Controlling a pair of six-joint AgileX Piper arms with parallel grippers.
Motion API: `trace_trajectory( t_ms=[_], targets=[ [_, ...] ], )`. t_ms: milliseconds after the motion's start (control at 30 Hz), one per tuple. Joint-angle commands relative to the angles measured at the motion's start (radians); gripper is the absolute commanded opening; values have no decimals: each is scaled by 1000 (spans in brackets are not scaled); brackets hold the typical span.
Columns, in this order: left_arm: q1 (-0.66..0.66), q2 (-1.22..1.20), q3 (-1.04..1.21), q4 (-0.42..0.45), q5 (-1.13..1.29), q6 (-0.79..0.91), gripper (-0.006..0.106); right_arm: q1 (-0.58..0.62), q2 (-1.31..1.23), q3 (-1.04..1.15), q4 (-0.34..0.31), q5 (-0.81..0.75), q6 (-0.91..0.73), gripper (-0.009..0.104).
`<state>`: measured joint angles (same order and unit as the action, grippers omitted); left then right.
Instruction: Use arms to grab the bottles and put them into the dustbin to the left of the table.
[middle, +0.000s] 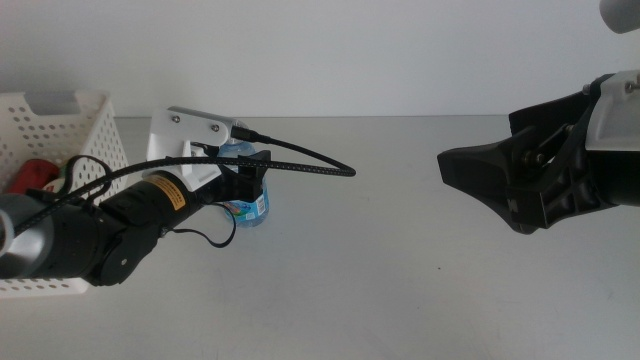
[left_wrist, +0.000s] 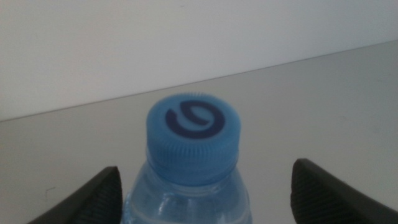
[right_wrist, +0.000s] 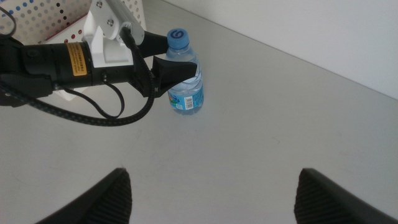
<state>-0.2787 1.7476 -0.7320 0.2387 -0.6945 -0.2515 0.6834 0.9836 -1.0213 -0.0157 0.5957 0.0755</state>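
The water bottle (middle: 247, 195) stands upright on the table (middle: 400, 270), left of centre and near the far edge, just beside the dustbin (middle: 55, 130). It is clear, with a blue ribbed cap (left_wrist: 193, 137) bearing a dark swirl mark and a blue-white label low on its body. My left gripper (middle: 250, 178) is at the bottle's upper part: in my left wrist view the cap sits midway between my two jaws, which stand wide apart on either side with a clear gap to the plastic, so I am not clamped on it. From my right wrist view my left fingers (right_wrist: 177, 67) reach around the bottle's shoulder just below the cap; whether either pad touches the wall I cannot tell. My left arm comes in from the left across the front of the dustbin, its white camera bracket (middle: 190, 135) above the bottle and a braided black cable (middle: 300, 160) arching to the right. The dustbin is a white perforated basket at the table's left end; something red (middle: 30, 175) lies inside it. My right gripper (middle: 470, 170) hangs well apart from the bottle on the right side, above the bare tabletop, its jaws spread wide with nothing between them.
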Motion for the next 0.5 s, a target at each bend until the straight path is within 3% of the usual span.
trace_trajectory(
  t_ms=[0,367,467],
  targets=[
    [2,0,-29,-44,-136,-6,91,-5,-12,-28,-7,-63,-13,67],
    [2,176,-29,-108,-360,11,91,-5,-12,-28,-7,-63,-13,67],
    [2,206,-29,-130,-398,22,86,-5,-12,-28,-7,-63,-13,67]
  ],
)
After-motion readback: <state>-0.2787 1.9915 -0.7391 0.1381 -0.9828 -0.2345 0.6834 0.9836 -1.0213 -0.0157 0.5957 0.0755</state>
